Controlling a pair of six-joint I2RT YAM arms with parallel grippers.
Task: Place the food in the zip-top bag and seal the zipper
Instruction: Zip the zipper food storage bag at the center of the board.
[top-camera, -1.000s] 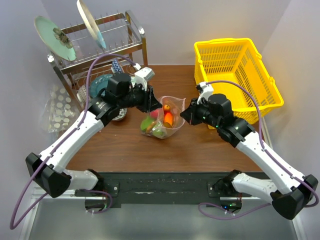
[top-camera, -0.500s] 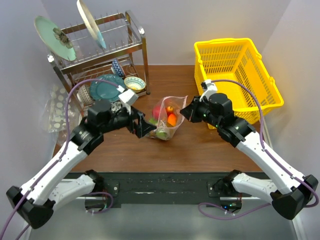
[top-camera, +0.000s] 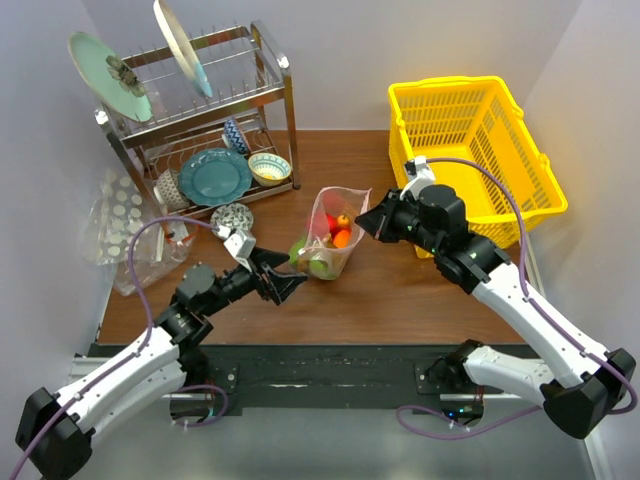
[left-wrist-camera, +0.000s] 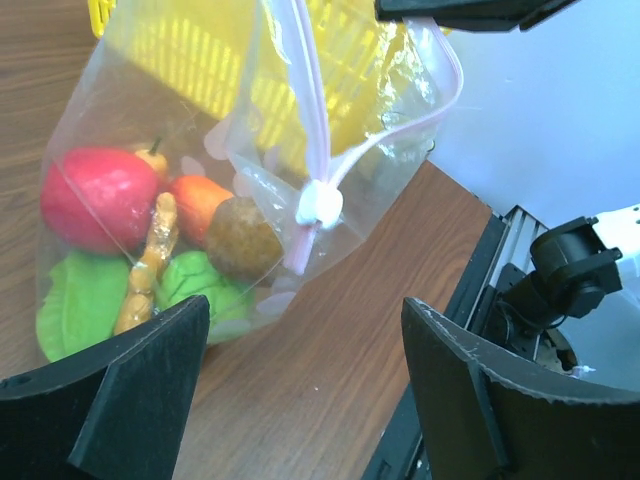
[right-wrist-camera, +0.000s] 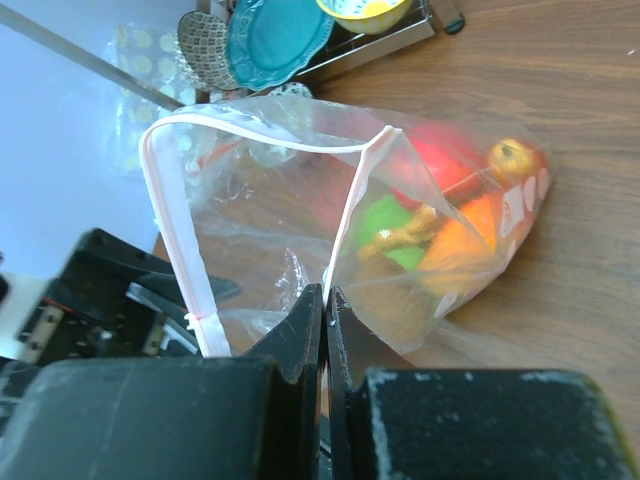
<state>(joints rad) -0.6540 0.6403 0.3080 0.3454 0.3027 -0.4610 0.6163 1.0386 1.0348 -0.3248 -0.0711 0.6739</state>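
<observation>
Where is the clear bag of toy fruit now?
From above, the clear plastic zip-top bag sits mid-table, its mouth pinched by the right end effector, left of the yellow basket.

On my feed, a brown wood-grain counter (top-camera: 400, 290) sits boxed in by plain pale walls (top-camera: 350, 60) under even light, a chrome dish rack (top-camera: 290, 120) at its back left and a yellow plastic basket (top-camera: 470, 130) at back right.

Bare tabletop (top-camera: 400, 300) lies before the zip-top bag (top-camera: 335, 215). A dish rack (top-camera: 210, 100) walls the far left and a yellow basket (top-camera: 445, 95) the far right. The right gripper (top-camera: 368, 222) crowds the bag's right side.
</observation>
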